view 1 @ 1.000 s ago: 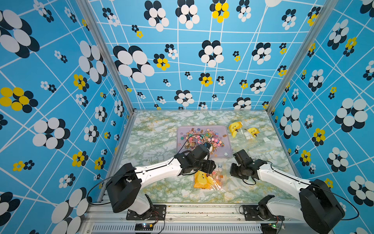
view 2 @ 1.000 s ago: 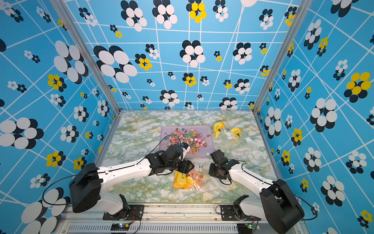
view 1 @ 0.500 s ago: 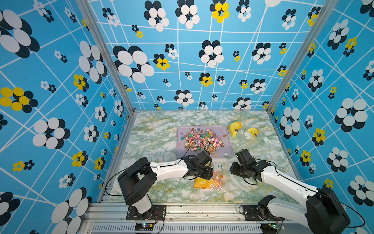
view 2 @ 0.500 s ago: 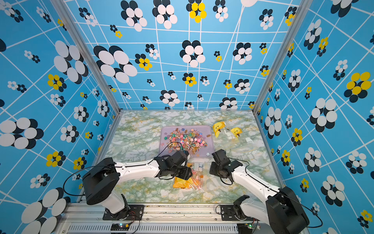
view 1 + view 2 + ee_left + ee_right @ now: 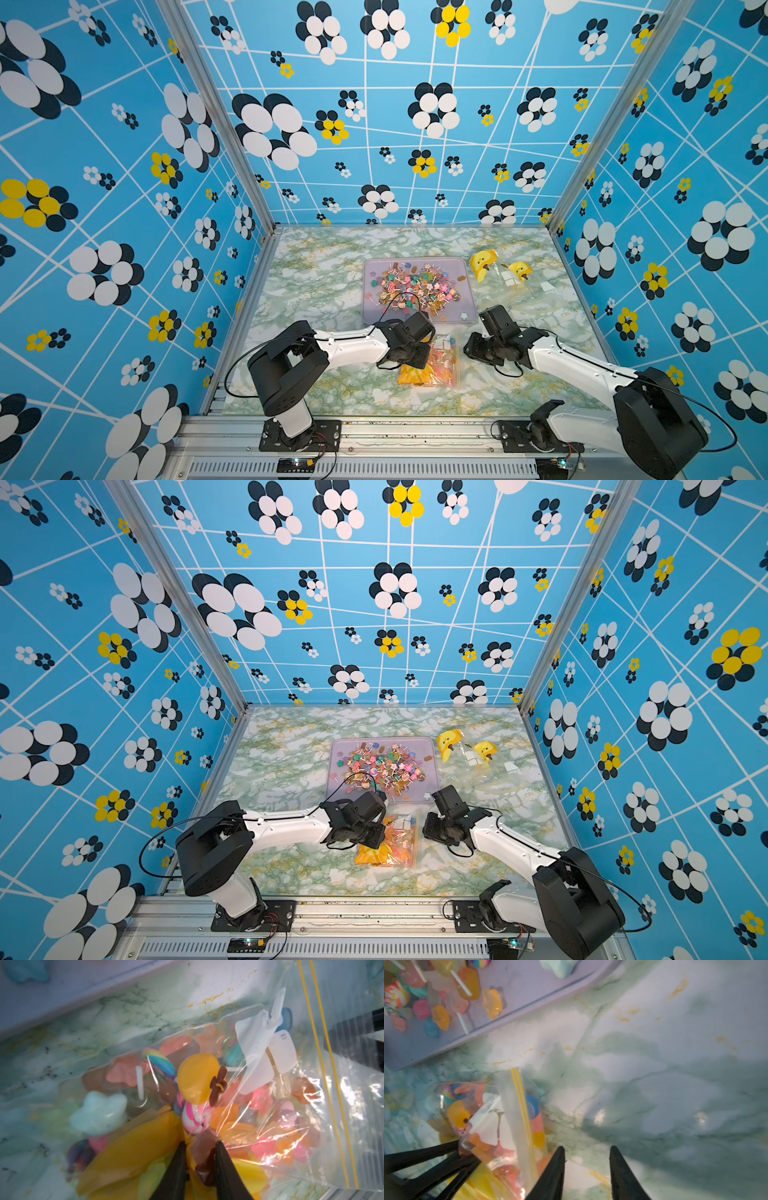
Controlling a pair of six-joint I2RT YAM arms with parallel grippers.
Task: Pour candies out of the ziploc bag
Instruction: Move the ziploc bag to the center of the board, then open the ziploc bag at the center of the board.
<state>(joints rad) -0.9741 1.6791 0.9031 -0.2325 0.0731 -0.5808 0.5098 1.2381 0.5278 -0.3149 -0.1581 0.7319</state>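
The clear ziploc bag lies flat on the marble table near the front, with its yellow zip line toward my right arm. Inside it are candies, including swirl lollipops and star shapes. My left gripper is shut on a pinch of the bag's film over the candies. My right gripper stands open just beside the zip edge, with only bare table between its fingers. More candies lie heaped in the lavender tray behind the bag.
Crumpled clear bags with two yellow duck figures lie at the back right of the table. Blue flowered walls close in three sides. The tray's near edge runs close behind both grippers.
My left arm has folded back and lowered its gripper onto the bag, and its jaws have closed on the film. The right gripper has hardly moved.
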